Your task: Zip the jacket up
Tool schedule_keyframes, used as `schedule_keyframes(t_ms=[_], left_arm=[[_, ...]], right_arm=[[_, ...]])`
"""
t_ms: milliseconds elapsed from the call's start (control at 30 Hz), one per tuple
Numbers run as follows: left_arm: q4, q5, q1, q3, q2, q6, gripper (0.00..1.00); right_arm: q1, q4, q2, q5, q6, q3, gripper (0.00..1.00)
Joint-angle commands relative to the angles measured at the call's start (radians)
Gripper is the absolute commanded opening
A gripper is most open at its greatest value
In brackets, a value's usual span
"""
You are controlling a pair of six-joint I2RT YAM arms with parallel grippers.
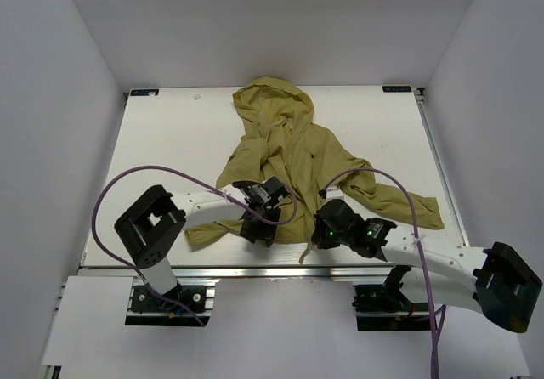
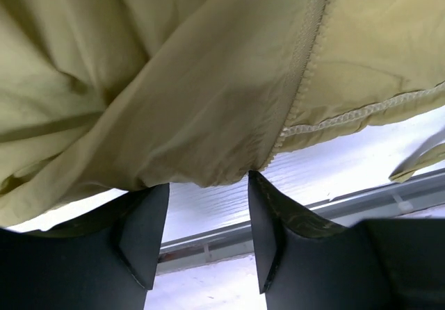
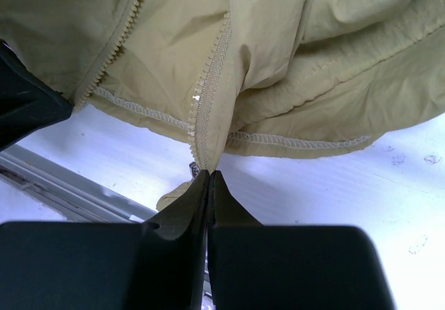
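Note:
The olive jacket (image 1: 289,154) lies spread on the white table (image 1: 170,141), hood at the far side and hem toward the arms. My left gripper (image 1: 257,230) is at the hem left of the front opening. In the left wrist view it (image 2: 208,179) stands open, with the hem resting just over its fingertips (image 2: 259,185) and a zipper row (image 2: 306,67) running up from the right one. My right gripper (image 1: 323,222) is at the hem's right half. Its jaws (image 3: 210,174) are shut, pinching the hem at the bottom end of a zipper row (image 3: 212,74). A second zipper row (image 3: 115,46) lies to its left.
The table's metal front rail (image 2: 313,209) runs just on the near side of both grippers. A jacket sleeve (image 1: 408,205) stretches to the right and another (image 1: 208,234) lies left of the left gripper. A loose strip at the hem ends short of the near edge. White walls enclose the table.

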Motion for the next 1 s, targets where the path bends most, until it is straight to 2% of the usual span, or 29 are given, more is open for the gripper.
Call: schedule_keyframes(t_ms=[0, 167, 400, 500, 767, 967], left_arm=[[-0.005, -0.035, -0.018, 0.013, 0.047, -0.031, 0.58], [-0.034, -0.073, -0.020, 0.035, 0.075, -0.057, 0.49], [-0.060, -0.064, -0.021, 0.053, 0.070, -0.063, 0.22], [-0.062, -0.062, -0.023, 0.039, 0.035, -0.063, 0.00], [0.062, 0.034, -0.023, -0.013, -0.094, -0.028, 0.00], [0.147, 0.051, -0.023, -0.024, -0.276, -0.022, 0.00]], right_arm=[[-0.007, 0.041, -0.030, 0.011, 0.021, -0.020, 0.00], [-0.009, 0.041, -0.041, 0.017, 0.023, -0.028, 0.00], [-0.010, 0.040, -0.045, 0.022, 0.019, -0.033, 0.00], [-0.012, 0.044, -0.048, 0.020, 0.016, -0.036, 0.00], [-0.018, 0.108, -0.096, -0.030, -0.034, -0.059, 0.00], [-0.038, 0.208, -0.166, -0.098, -0.083, -0.086, 0.00]])
